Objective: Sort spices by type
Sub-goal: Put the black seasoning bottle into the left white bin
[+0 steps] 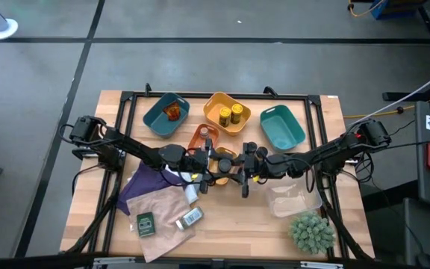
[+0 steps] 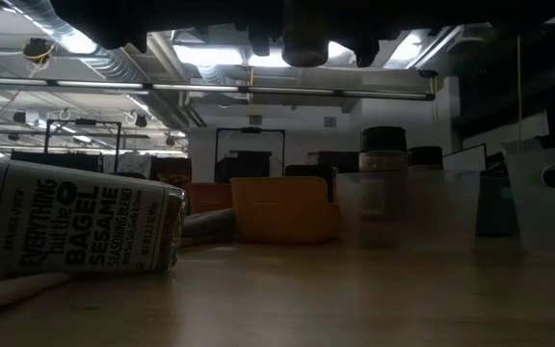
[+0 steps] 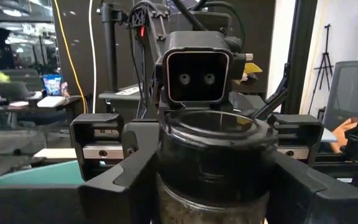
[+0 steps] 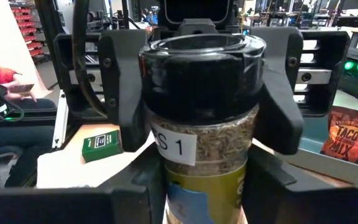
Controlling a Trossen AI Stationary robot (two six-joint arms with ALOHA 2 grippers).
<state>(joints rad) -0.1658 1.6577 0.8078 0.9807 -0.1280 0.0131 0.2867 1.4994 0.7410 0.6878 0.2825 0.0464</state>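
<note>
A clear spice jar (image 1: 225, 166) with a black lid, a white label and seeds inside hangs in mid-air over the table's middle, between both grippers. My left gripper (image 1: 213, 166) reaches in from the left and my right gripper (image 1: 239, 168) from the right; each is shut on the jar. The low view shows the jar (image 2: 306, 39) high above the table. Two yellow jars (image 1: 230, 114) stand in the yellow tray, and a taco mix packet sits in the blue tray. A grey-lidded seasoning jar (image 1: 191, 218) lies on its side beside a flat green packet (image 1: 146, 223). My left gripper holds the jar by its lid and shoulder (image 4: 143, 93), pinched between the two fingers (image 4: 126, 87). The fingers come level from the table's left, across the jar. The jar stands upright, lifted clear. My right gripper (image 4: 204, 193) has the jar's lower body (image 4: 197, 180), below the white label, between its two fingers (image 4: 67, 205). They come level from the table's right, across the jar. The jar is upright and clear of the table.
An orange tray (image 1: 200, 138) lies under the arms, a teal tray (image 1: 282, 127) to the far right. A clear container (image 1: 293, 198) and a green spiky plant (image 1: 312, 232) sit near right. Purple cloth (image 1: 151, 183) and pinkish-beige cloth (image 1: 166, 209) cover the near left.
</note>
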